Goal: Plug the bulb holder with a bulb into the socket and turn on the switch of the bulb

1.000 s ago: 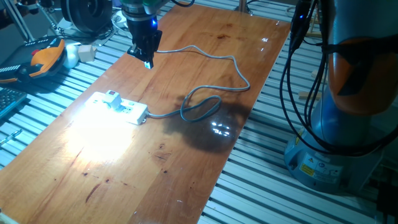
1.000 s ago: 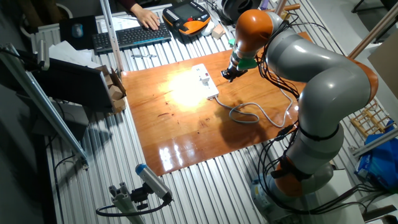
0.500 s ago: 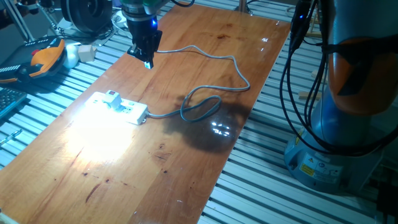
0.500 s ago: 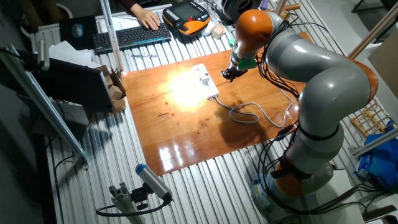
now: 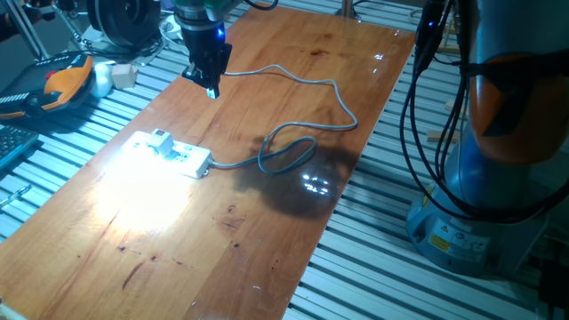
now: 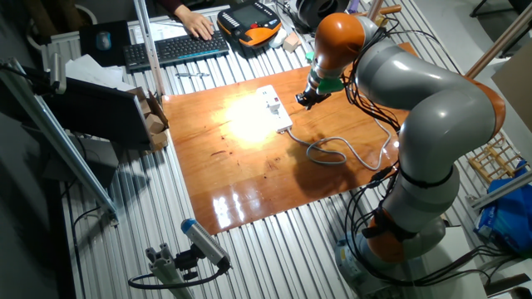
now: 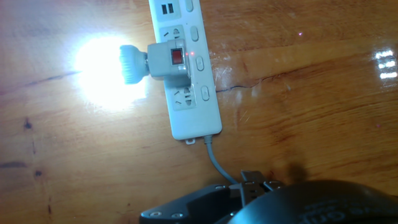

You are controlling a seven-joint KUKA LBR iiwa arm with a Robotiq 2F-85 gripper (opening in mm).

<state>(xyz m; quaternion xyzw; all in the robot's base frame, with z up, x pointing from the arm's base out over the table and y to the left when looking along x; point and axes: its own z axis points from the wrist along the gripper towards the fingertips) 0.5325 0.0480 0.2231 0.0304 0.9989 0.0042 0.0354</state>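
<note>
The bulb holder (image 7: 169, 60) sits plugged into the socket (image 7: 188, 119), a long white power strip lying on the wooden table. A red mark shows on the holder's top. Its bulb (image 7: 106, 65) glows brightly to the left and throws a glare on the wood. In one fixed view the holder (image 5: 160, 140) stands on the strip (image 5: 182, 158). My gripper (image 5: 211, 88) hangs above the table, well behind the strip and apart from it. Its fingers look closed together with nothing between them. In the hand view the gripper (image 7: 252, 182) base and closed fingers show at the bottom edge.
The strip's grey cable (image 5: 298, 142) loops across the middle of the table. Off the table's far side lie a keyboard (image 6: 174, 50), an orange teach pendant (image 6: 249, 21) and a person's hand (image 6: 198, 26). The arm's base (image 5: 471, 222) stands right of the table.
</note>
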